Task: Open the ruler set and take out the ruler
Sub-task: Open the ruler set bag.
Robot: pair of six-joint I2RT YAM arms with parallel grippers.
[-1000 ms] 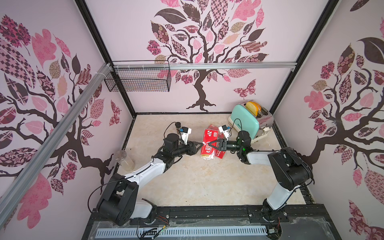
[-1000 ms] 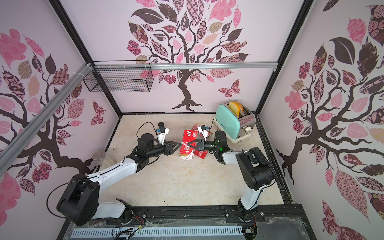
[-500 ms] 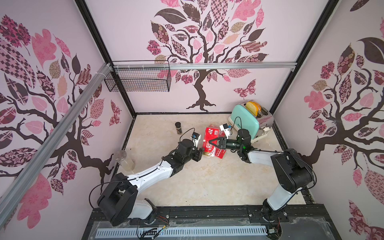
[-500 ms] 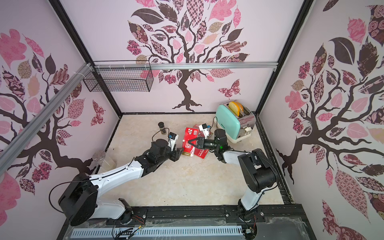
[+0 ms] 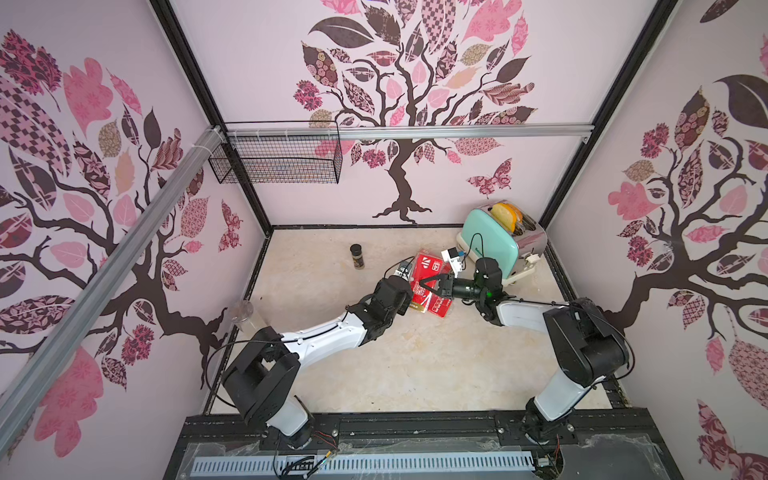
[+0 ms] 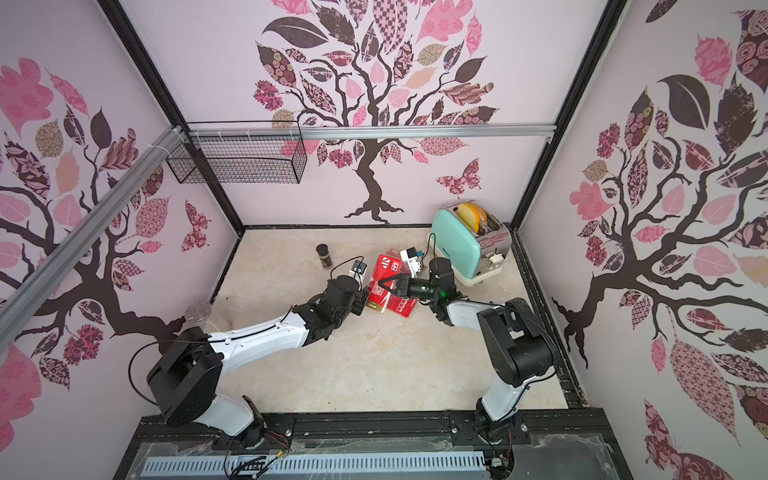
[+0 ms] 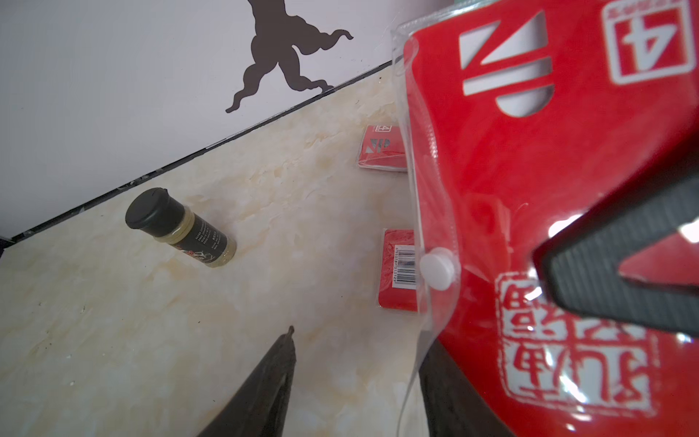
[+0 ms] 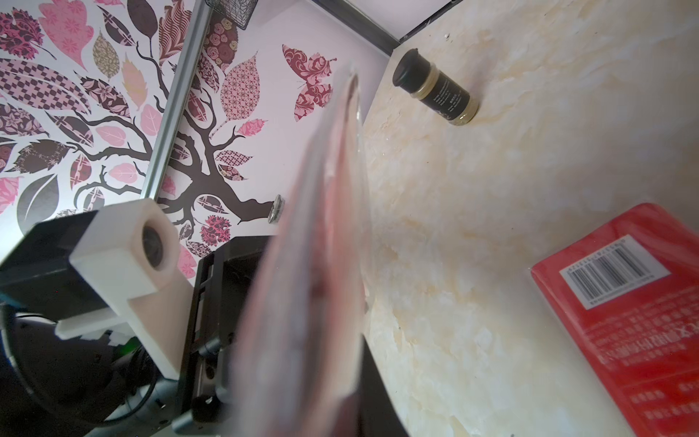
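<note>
In a top view, a spice jar [image 5: 357, 256] is standing upright on the worktop [image 5: 374, 353], left of frame centre. Right of it, the left hand [image 5: 409, 296] is gaping, fingers apart, by the clear edge of the red ruler set [image 5: 428, 272]. The right hand [image 5: 426, 286] is pinching the set, raised, near the mint toaster [image 5: 492, 245].

Ruler set [image 7: 529, 170] red, white print. Toaster [image 5: 490, 243] mint, chrome. Jar [image 5: 357, 256] black cap. Surface [image 5: 395, 353] cream marbled. Walls [image 5: 266, 62] pink, brown tree pattern.

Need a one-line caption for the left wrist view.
Red ruler set, white snap showing, beside the open left gripper; spice jar upright on the table.
</note>
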